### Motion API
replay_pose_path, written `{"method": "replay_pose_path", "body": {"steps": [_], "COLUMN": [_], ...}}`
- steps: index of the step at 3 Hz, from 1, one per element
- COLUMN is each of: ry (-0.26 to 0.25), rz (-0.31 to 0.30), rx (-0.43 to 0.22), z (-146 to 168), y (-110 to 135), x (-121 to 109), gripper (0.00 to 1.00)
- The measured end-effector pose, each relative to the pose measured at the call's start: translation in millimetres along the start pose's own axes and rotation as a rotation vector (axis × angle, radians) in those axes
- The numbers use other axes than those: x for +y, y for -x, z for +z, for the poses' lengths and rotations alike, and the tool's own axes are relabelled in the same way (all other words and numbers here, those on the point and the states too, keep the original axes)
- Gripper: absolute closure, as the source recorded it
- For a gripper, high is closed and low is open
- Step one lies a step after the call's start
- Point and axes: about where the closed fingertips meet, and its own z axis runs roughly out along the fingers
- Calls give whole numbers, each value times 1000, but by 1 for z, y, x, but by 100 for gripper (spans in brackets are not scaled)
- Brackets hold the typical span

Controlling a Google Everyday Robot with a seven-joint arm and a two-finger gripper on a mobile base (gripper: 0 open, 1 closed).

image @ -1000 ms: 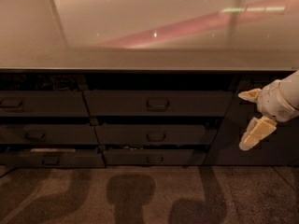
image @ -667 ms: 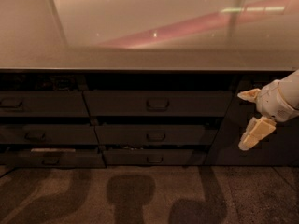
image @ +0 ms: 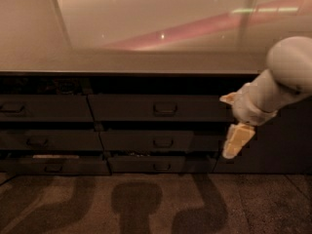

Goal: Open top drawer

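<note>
The tool [image: 233, 121], fingers apart and empty, hangs at the right end of the top drawer [image: 122, 108], beside its handle [image: 165, 108] but not on it. The drawer looks shut, so the grasp and the pull are both left.

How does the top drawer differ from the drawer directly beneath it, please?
The top drawer has a wider, taller front than the drawer beneath. The gripper, open, hangs at the top drawer's right end; the drawer beneath ends short of it. Both are dark with one small central handle.
</note>
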Motion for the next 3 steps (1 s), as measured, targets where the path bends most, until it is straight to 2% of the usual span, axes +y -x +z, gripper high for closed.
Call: {"method": "replay_pose_path", "body": {"steps": [1,2,3], "ry": [27,25,-23], "rz": [-13,-13,-67], "rx": [29,27,38], "z": [9,8,10], "y": [-4,-3,-7], "x": [14,14,23], "gripper": [0,0,0]}}
